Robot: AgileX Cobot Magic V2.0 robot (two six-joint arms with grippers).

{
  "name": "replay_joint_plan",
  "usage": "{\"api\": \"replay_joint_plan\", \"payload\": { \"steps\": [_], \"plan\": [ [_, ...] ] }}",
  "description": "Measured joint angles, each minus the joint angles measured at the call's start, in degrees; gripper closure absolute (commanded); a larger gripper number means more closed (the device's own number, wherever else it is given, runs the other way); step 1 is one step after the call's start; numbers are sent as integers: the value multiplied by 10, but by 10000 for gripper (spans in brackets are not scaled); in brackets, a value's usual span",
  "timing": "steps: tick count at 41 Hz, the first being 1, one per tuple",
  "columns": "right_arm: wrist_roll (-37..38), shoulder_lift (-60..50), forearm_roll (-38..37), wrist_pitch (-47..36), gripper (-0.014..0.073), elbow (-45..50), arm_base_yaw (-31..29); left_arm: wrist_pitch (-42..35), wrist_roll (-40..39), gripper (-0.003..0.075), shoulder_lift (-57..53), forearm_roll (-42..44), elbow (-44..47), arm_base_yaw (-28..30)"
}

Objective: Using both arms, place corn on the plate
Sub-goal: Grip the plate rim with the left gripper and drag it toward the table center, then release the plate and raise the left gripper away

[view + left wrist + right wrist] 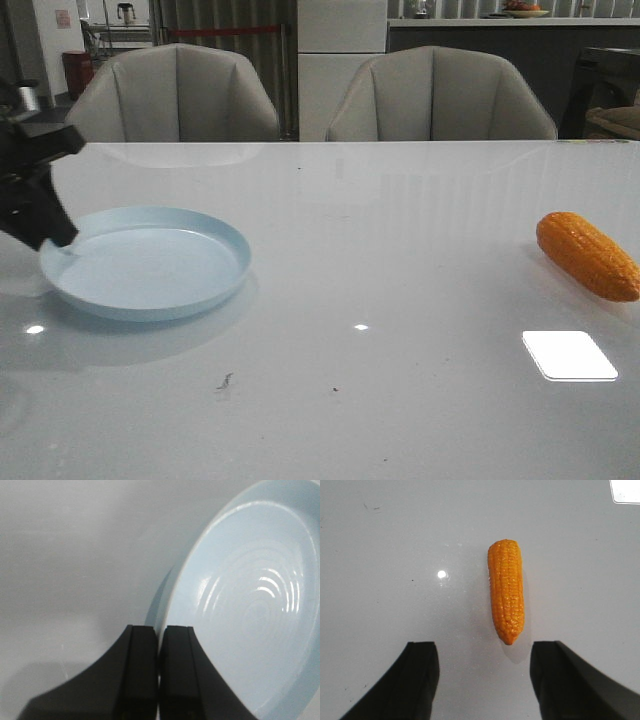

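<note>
Plate [150,262]: pale blue, left of front frame, lifted just above white table [380,260].
Corn [587,255]: orange, far right edge, well apart from plate.
Left gripper [159,645]: fingers pinched on plate's rim.
Right gripper [484,672]: spread wide above corn's tapered end, not touching.

One corn [587,255], one plate [146,262].

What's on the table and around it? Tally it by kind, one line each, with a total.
Corn: 1
Plate: 1
Gripper: 2, the left gripper shut on the plate's rim, the right gripper open over the corn
Chair: 2, the left chair and the right chair, behind the table
Table: 1
Total: 7
</note>
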Motion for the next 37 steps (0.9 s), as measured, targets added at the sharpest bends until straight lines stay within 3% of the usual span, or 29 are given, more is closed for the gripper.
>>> {"api": "replay_joint_plan", "payload": {
  "steps": [17,30,34,37],
  "plan": [
    [0,0,0,0,84,0,0,-46,-19,622,0,-15,0,-190],
    [0,0,0,1,84,0,0,-75,-31,613,12,-17,0,-215],
    [0,0,0,3,84,0,0,-77,-31,542,12,-5,0,-215],
    [0,0,0,4,84,0,0,-77,-32,433,12,6,0,-214]
  ]
}}
